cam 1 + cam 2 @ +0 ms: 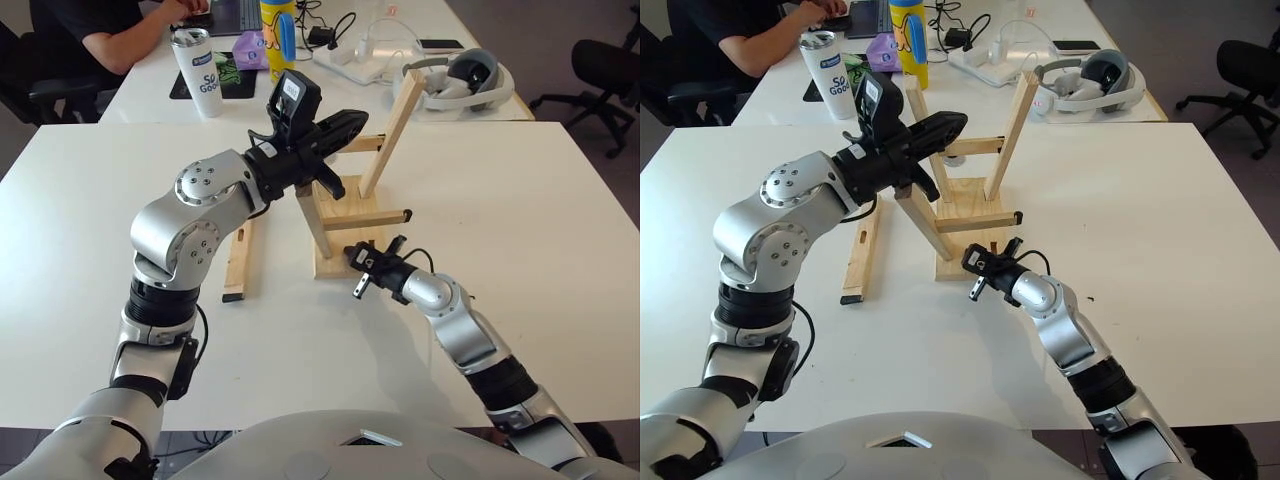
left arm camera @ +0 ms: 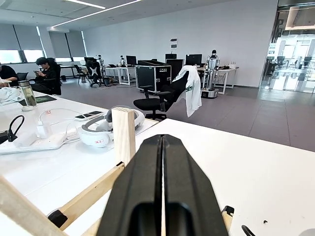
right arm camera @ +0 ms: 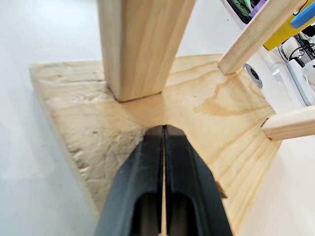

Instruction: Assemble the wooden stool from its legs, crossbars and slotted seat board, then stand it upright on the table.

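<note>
The right gripper is seen pinched shut with nothing in it, its tip just over the seat board where a leg goes in. The left gripper is shut and bare too, held just above the top crossbar. The stool is set upside down near the middle of the table, with a loose wood piece laid flat to its left. The wood is judged light, hard and smooth, with joints that may be loose, so it is best gripped on a leg close to the board.
</note>
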You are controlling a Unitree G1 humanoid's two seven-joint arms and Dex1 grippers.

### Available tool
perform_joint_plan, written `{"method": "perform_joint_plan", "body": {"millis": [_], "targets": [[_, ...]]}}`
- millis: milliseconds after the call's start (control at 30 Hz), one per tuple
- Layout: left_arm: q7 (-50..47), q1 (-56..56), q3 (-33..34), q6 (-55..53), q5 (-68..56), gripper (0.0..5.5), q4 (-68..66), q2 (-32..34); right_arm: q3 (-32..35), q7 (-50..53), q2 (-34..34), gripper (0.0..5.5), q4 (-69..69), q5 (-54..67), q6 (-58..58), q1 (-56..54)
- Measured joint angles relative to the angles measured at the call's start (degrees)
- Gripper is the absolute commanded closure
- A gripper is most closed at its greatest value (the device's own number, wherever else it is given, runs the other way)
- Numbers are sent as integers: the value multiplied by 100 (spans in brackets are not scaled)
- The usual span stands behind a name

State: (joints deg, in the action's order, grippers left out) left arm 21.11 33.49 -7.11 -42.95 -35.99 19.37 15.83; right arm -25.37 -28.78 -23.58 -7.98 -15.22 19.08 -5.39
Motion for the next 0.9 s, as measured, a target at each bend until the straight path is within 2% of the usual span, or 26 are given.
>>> {"method": "perform_joint_plan", "body": {"millis": [100,200,233,300,433,500,733,833,900], "targets": [[-244,366,694,-41,-589,549,344,-158,-12,1,27,550,0,-1,0,0],[-628,1448,1676,41,-1286,549,664,-94,-20,2,33,550,0,-1,0,1],[-665,1494,1736,-23,-1353,549,719,-29,-20,3,33,550,-3,-1,0,2],[-600,1229,1302,-269,-1146,549,762,244,-18,14,28,550,-29,-2,1,17],[-387,27,-491,-496,-133,549,671,813,-20,30,27,550,-84,0,-8,34],[-388,14,-849,-278,368,549,770,982,-49,27,27,550,-34,-6,6,31],[-485,-22,-515,158,687,549,346,557,-59,24,31,550,-37,13,5,29],[-583,-120,-196,229,696,549,220,403,-59,25,35,550,-39,16,4,29],[-763,-141,269,334,651,549,185,247,-59,25,35,550,-40,14,3,29]]}}
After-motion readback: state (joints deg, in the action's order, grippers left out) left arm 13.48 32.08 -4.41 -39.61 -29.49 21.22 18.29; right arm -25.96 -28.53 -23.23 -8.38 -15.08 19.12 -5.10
